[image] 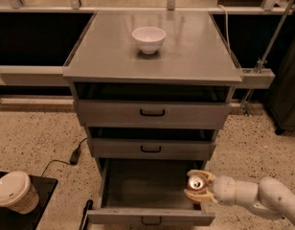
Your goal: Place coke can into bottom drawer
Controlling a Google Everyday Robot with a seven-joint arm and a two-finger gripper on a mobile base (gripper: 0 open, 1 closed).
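The coke can [195, 182] shows its silver top with pull-tab and an orange-red rim. It sits upright between the pale fingers [201, 174] of my gripper [197, 186], which is shut on it. The gripper reaches in from the right and holds the can at the right side of the bottom drawer [147, 215], above its right edge. The bottom drawer is pulled open, showing its grey tray interior and small black handle. The can does not rest on the drawer floor.
A white bowl [148, 38] stands on the cabinet top [195, 56]. The two upper drawers [152, 113] are pushed in. A paper cup with a lid [12, 191] sits on a black surface at the lower left. A black cable [74, 155] lies on the speckled floor.
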